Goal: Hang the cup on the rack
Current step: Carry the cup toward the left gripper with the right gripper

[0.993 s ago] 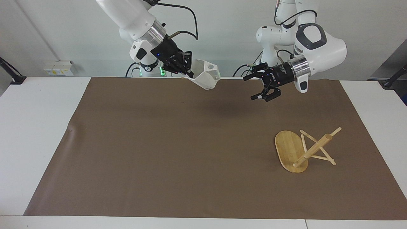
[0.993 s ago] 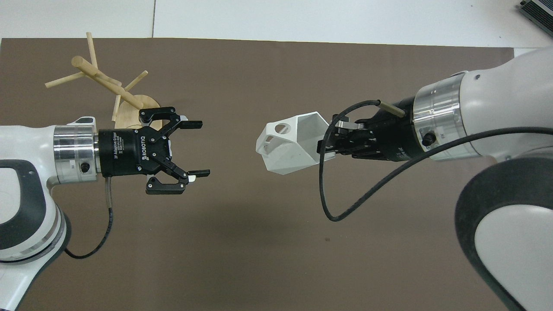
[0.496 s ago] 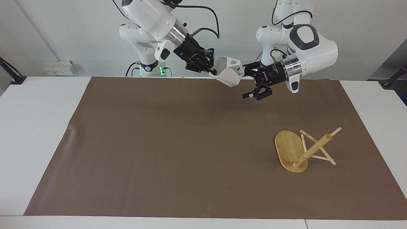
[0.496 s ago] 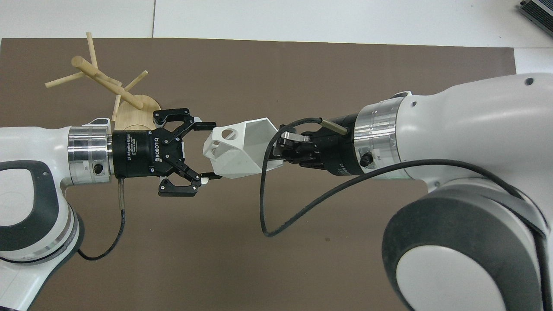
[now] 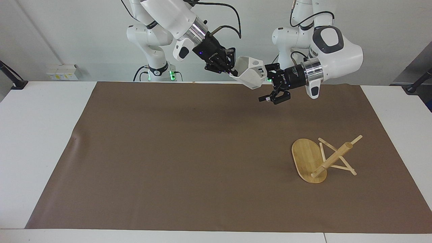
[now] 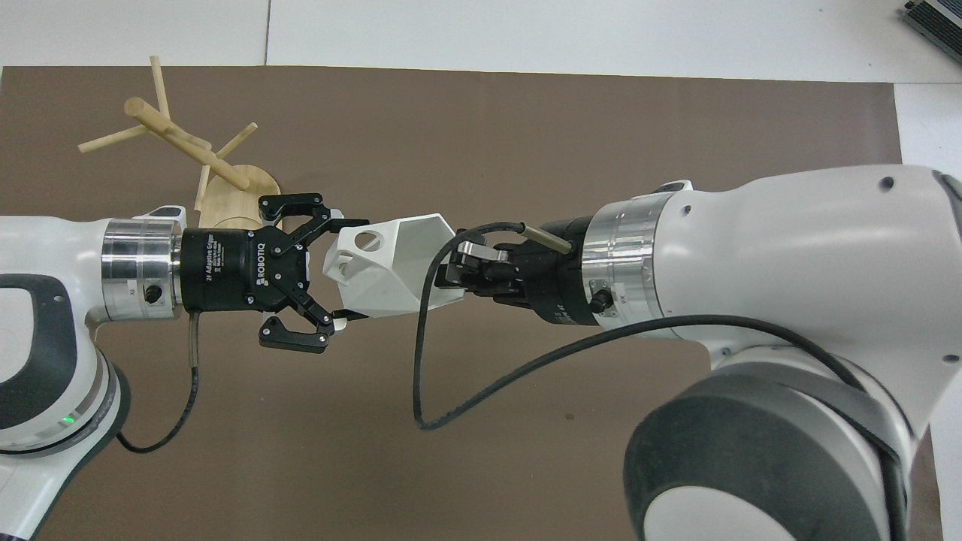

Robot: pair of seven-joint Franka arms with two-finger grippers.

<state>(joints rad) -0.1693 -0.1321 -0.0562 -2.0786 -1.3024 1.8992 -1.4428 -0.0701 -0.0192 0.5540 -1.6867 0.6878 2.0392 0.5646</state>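
- Over the last second the cup (image 5: 249, 76) has been carried by the right gripper (image 5: 232, 71), clamped on its rim, into the spread fingers of the left gripper (image 5: 267, 84); a handover is judged under way.
- Cup held high over the brown mat (image 5: 168, 152), not yet gripped by the left.
- Both grippers are tilted down, wrists facing.
- Rack (image 5: 322, 158) stands untouched toward the left arm's end.

Over the last second we have swung our right end effector (image 5: 233, 71), clamped on the rim of the cup (image 5: 250, 75), from above the mat's edge by our bases toward the left arm. Our left end effector (image 5: 265, 85) has barely moved, and the cup's handle end, first well apart from its spread fingers (image 6: 346, 223), now sits between them.
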